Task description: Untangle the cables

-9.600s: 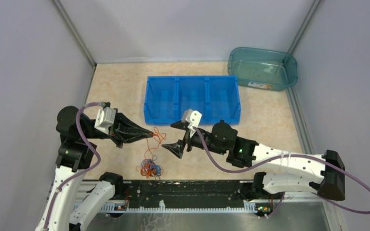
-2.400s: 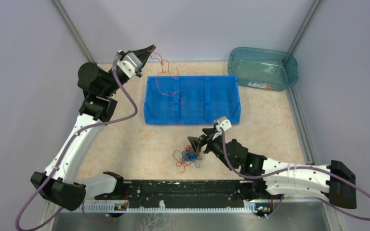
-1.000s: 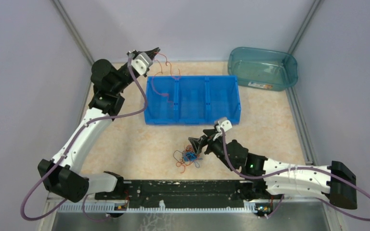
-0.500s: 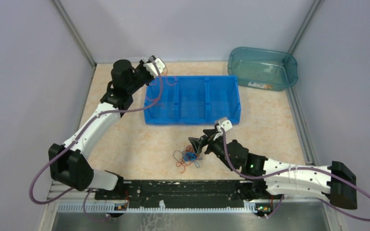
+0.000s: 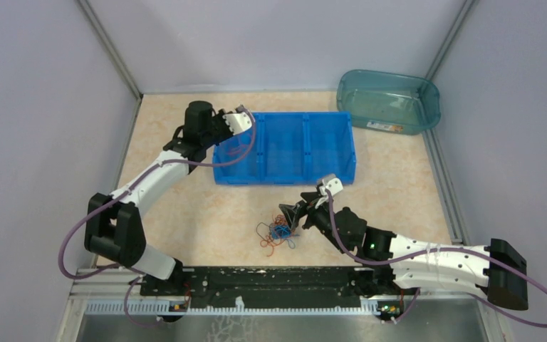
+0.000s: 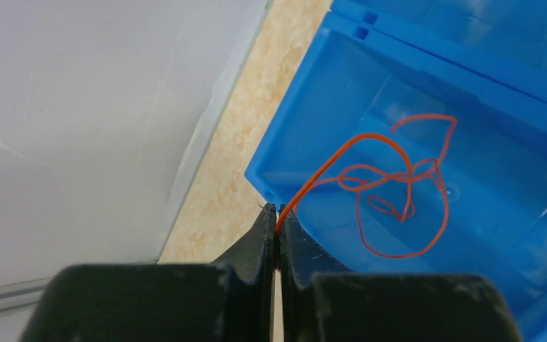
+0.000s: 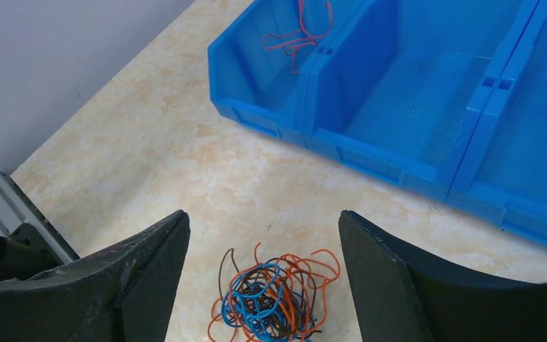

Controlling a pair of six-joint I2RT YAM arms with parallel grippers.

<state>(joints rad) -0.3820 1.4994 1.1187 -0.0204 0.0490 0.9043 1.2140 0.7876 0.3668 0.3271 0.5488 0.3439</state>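
Jaws of the left gripper (image 6: 276,214) pinch one end of an orange wire (image 6: 406,171), whose loops lie in the leftmost compartment of the blue bin (image 6: 513,178). Further right, the tangle (image 7: 274,299) of orange, blue and dark cables lies on the table (image 5: 185,206) beneath the right gripper (image 7: 263,214), its fingers spread wide and grasping nothing.

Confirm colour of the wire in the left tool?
Orange-red wire, pinched by the left tool; clearest in the left wrist view.
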